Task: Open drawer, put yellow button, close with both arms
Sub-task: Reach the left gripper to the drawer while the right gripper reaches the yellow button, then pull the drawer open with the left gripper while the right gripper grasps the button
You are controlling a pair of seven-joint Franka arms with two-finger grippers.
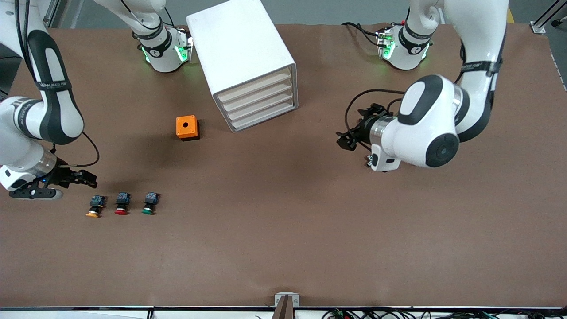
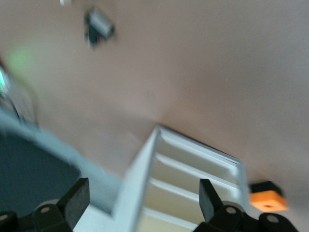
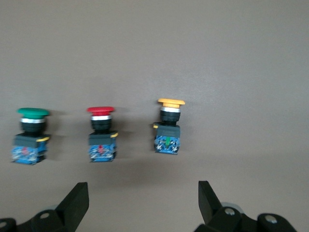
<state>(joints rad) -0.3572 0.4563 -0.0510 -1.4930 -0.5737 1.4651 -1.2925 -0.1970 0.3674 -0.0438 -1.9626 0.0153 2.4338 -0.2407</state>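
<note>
The white cabinet (image 1: 241, 48) stands at the robots' side of the table. Its topmost drawer (image 1: 254, 87) is shut, its cream front flush with the three below. The yellow button (image 1: 94, 207) lies on the brown table at the right arm's end, first in a row of three; it also shows in the right wrist view (image 3: 168, 128). My right gripper (image 1: 86, 177) is open and empty over the table close to the yellow button, its fingertips (image 3: 77, 195) short of it. My left gripper (image 1: 347, 139) is open and empty in the air, facing the cabinet (image 2: 137, 188) from the left arm's end.
A red-capped button (image 1: 122, 204) and a green-capped button (image 1: 150, 203) lie beside the yellow one. An orange box (image 1: 187, 127) with a round hole stands beside the cabinet toward the right arm's end. Both arm bases flank the cabinet.
</note>
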